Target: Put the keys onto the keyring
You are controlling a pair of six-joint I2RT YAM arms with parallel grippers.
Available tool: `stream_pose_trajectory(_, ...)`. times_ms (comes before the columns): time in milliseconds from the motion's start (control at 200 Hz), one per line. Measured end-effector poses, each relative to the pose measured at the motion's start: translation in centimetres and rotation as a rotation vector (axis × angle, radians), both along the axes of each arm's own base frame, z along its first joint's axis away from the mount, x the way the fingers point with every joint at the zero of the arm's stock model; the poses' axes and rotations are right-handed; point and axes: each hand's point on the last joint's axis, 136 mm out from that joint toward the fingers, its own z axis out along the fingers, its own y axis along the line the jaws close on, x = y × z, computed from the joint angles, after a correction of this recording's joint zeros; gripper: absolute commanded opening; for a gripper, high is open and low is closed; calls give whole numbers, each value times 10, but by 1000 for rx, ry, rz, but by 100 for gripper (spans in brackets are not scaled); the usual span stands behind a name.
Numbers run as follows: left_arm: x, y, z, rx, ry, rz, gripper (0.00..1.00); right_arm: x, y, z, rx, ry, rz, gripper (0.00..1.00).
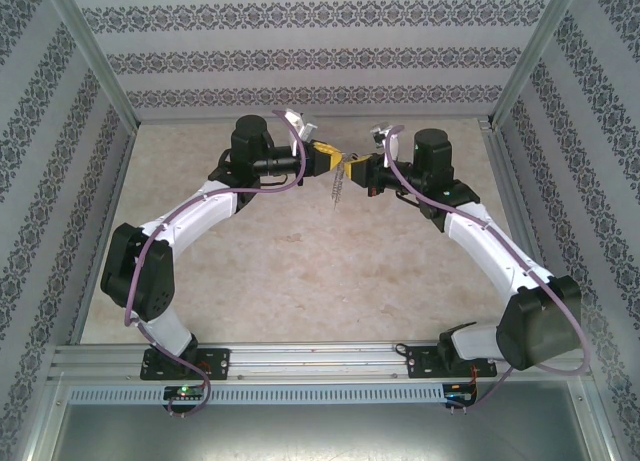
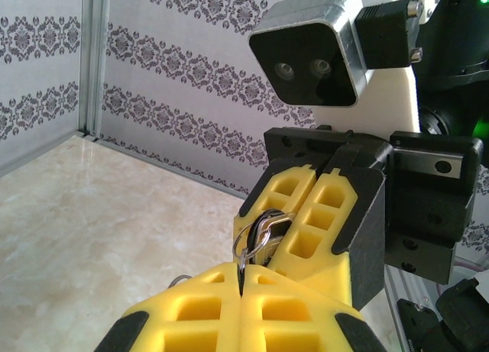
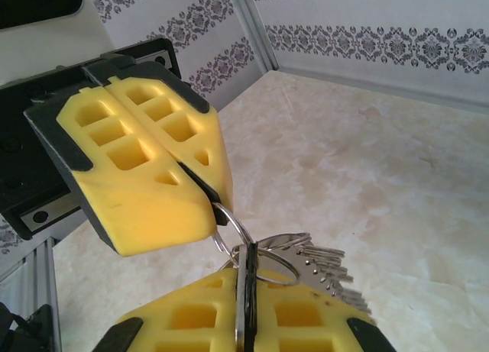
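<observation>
Both grippers meet tip to tip above the middle of the table. My left gripper [image 2: 243, 276] [image 1: 326, 161] is shut on the thin silver keyring [image 2: 252, 228] [image 3: 231, 224]. My right gripper [image 3: 245, 274] [image 1: 364, 169] is shut on a key with a dark head [image 3: 246, 306] [image 2: 276, 231], gripped edge-on between the yellow pads. The key's small loop [image 3: 275, 269] is linked with the keyring right between the two sets of fingertips. A bunch of several silver keys [image 3: 330, 269] [image 1: 337, 191] hangs below the grippers.
The pale marble-patterned tabletop [image 1: 300, 271] lies under the arms. Patterned walls and metal frame posts [image 1: 95, 61] close it in on three sides. The right arm's camera housing [image 2: 309, 50] looms close in the left wrist view.
</observation>
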Motion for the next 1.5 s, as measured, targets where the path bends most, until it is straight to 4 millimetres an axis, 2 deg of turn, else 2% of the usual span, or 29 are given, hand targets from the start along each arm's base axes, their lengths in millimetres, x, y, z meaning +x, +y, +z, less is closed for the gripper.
stream_pose_trajectory(440,0,0,3,-3,-7,0,0,-1,7,1,-26,20,25,0)
stream_pose_trajectory(969,1,0,5,-6,-14,5,0,-1,5,6,-46,27,24,0)
stream_pose_trajectory(1094,3,1,5,-8,-8,18,17,2,6,6,-49,32,20,0)
stream_pose_trajectory(1189,6,1,5,-11,5,32,20,7,7,6,-50,31,15,0)
stream_pose_trajectory(1264,8,2,6,-14,3,47,26,11,7,3,-55,39,11,0)
stream_pose_trajectory(1499,20,11,-9,-1,30,136,29,30,10,-22,-82,99,-4,0)
